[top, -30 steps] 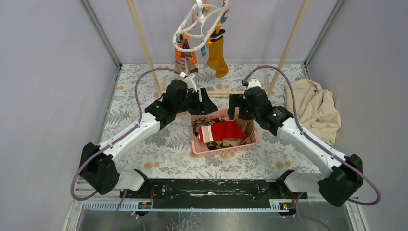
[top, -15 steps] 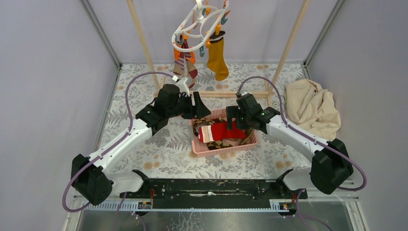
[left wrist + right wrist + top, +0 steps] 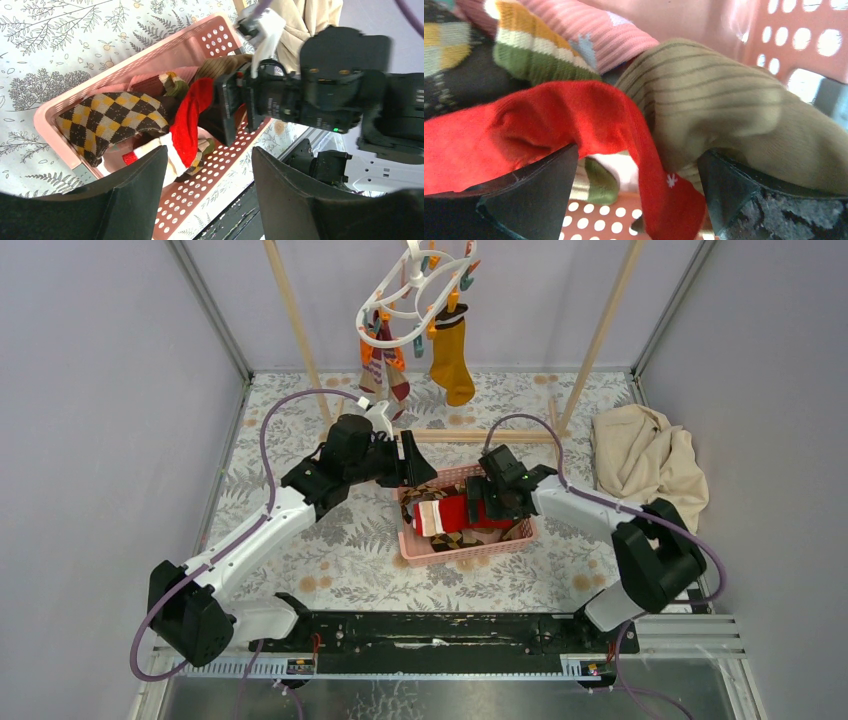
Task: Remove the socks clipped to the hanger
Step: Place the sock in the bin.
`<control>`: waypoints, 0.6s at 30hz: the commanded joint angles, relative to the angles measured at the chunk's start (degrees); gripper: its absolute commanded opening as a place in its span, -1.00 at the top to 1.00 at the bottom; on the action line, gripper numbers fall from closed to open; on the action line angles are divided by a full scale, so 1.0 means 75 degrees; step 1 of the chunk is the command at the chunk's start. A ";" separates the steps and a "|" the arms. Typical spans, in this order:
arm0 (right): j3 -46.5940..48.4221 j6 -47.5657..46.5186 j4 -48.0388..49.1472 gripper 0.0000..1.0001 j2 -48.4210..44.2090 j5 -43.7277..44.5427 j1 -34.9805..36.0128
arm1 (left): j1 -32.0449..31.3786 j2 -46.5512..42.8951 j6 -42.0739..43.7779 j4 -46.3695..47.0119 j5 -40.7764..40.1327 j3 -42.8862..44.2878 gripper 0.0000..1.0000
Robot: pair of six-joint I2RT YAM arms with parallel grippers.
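Note:
The white hanger (image 3: 415, 295) hangs at the top middle. A mustard sock (image 3: 452, 360) and striped socks (image 3: 385, 370) are clipped to it. Below, the pink basket (image 3: 465, 552) holds loose socks, with a red sock (image 3: 462, 512) on top. My right gripper (image 3: 479, 506) is down inside the basket and stands open (image 3: 636, 185). The red sock (image 3: 574, 115) drapes between its fingers, beside an olive-brown sock (image 3: 724, 110). My left gripper (image 3: 415, 462) hovers open (image 3: 210, 175) over the basket's left rim (image 3: 125, 65), with nothing between its fingers. It looks down on an argyle sock (image 3: 115, 120).
A tall wooden rack (image 3: 295, 330) carries the hanger, and its low crossbar (image 3: 470, 435) runs just behind the basket. A beige cloth (image 3: 650, 465) lies heaped at the right. Grey walls close in both sides.
My right arm has dipped its gripper into the basket, over the red sock. My left arm drew back a little to the left, then stayed still.

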 commanded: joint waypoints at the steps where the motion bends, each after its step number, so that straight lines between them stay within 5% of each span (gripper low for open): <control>1: 0.0519 -0.0156 0.0186 -0.89 0.0762 0.0295 0.0249 | 0.0058 -0.0093 0.0170 0.0137 0.0112 -0.0007 -0.40; 6: 0.0760 -0.0226 0.0030 -0.89 0.1103 0.0588 0.0440 | 0.0069 -0.0136 0.0179 0.0099 0.0117 0.0015 -0.40; 18: 0.2400 -0.0914 -0.1643 -0.89 -0.0682 0.0756 0.0454 | 0.0093 -0.0123 0.0194 0.0085 0.0139 0.0099 -0.40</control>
